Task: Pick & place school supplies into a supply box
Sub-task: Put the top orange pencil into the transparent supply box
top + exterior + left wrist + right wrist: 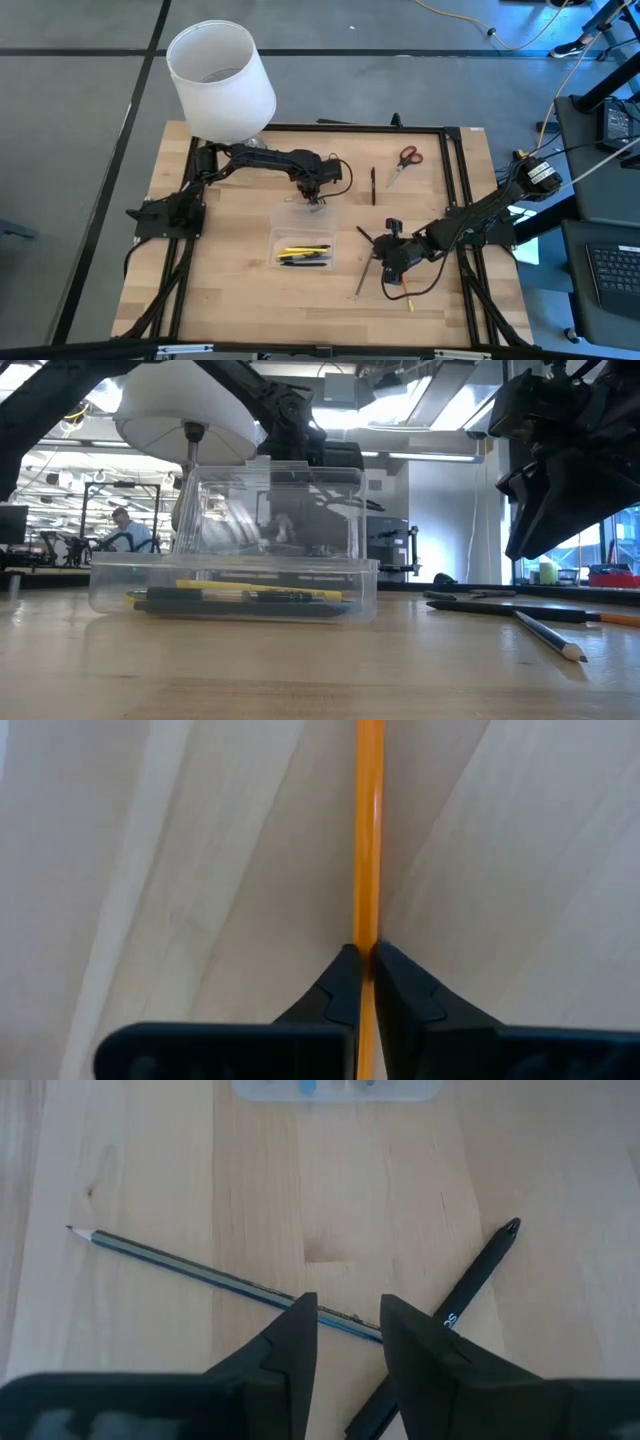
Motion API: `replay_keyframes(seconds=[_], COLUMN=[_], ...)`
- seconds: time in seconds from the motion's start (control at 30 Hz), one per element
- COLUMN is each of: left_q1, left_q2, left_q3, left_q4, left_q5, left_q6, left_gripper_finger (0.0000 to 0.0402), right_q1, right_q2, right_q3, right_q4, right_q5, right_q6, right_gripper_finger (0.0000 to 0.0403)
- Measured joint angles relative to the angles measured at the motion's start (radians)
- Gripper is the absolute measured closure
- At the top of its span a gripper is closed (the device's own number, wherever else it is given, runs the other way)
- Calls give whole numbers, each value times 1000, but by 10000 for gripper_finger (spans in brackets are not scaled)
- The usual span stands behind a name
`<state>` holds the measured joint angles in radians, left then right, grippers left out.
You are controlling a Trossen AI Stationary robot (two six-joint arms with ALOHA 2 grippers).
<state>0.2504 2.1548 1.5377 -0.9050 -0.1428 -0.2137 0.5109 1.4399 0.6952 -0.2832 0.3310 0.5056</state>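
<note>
The clear supply box lies mid-table with yellow and black pencils in it, and its lid stands open. My left gripper hovers at the box's far end, shut on an orange pencil. My right gripper hangs open, clear of the table, above a grey-blue pencil and a black pen. Red-handled scissors and another black pen lie flat near the far edge. My left gripper pinches the orange pencil's shaft between its two fingertips. The shaft runs on forward past the tips and back between the fingers, so it lies along them. It is lifted clear of the table.
A white-shaded lamp stands at the table's far left corner, beside my left arm. An orange pencil lies near the right gripper toward the near edge. A black frame borders the table. Bare wood lies left of the box.
</note>
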Motion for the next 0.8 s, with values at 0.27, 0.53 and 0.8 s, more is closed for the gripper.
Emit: replay_keyframes(seconds=[0.27, 0.53, 0.8], left_q1=[-12, -30, -61], left_q2=[-1, -52, -130], left_q3=[-12, -64, -195], left_q4=[-81, -67, -65], left_q5=[-10, -36, -41], left_q6=[-17, -52, -124], left_gripper_finger=[397, 399, 399], right_q1=[2, 2, 2], right_q2=[0, 0, 0], right_q3=[0, 0, 0], right_q4=[0, 1, 1], right_q5=[-19, -20, -20], right_q6=[35, 40, 40], right_gripper_finger=[287, 287, 287])
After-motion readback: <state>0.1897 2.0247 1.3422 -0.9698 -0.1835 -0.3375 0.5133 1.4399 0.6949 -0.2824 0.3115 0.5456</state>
